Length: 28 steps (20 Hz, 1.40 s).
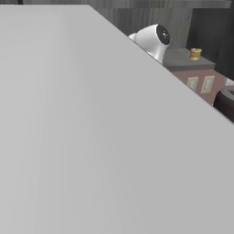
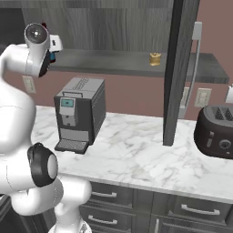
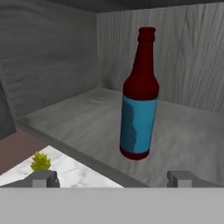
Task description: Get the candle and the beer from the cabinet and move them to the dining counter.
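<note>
Candle (image 2: 155, 58) on open cabinet (image 2: 136, 63) shelf; coffee machine (image 2: 80, 113), toaster (image 2: 215, 131) below.

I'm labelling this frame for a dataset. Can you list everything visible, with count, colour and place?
beer: one, dark red-brown with a blue label, upright on the cabinet shelf
candle: one, yellowish, on the shelf further right
cabinet: one, dark grey wood-grain, door open
coffee machine: one, dark grey, on the marble worktop
toaster: one, dark, at the worktop's right end
wall outlets: pale, on the reddish wall
drawers: dark, under the worktop
claw: one, open, facing the beer
</note>
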Tool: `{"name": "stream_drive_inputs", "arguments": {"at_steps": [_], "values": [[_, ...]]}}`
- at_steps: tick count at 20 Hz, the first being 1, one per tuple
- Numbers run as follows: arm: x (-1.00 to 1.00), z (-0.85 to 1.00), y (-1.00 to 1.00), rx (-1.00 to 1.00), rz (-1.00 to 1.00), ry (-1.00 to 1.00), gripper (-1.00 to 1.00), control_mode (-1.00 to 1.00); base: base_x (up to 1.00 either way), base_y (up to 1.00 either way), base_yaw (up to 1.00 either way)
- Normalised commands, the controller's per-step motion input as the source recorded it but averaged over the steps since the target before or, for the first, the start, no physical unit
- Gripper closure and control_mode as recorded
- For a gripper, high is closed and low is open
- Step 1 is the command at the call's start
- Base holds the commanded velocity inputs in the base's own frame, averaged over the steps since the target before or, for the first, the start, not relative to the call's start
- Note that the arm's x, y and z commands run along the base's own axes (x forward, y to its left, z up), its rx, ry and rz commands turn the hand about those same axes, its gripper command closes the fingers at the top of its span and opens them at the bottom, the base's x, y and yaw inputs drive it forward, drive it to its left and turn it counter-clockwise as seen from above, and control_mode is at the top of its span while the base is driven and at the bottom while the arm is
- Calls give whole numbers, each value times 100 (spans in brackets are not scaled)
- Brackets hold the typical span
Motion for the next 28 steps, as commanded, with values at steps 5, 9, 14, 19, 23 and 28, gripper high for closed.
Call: {"name": "stream_drive_inputs", "arguments": {"at_steps": [5, 9, 14, 19, 23, 28], "values": [[0, 0, 0, -1, -5, -12, -100, -100, 0, 0, 0], [0, 0, 0, 0, -5, -7, -100, -100, 0, 0, 0], [0, 0, 0, 0, -4, -2, -100, -100, 0, 0, 0], [0, 0, -5, 0, -2, 0, -100, -100, 0, 0, 0], [0, 0, -3, 0, 0, -2, -100, -100, 0, 0, 0], [0, 0, -5, 0, 0, -2, -100, -100, 0, 0, 0]]}}
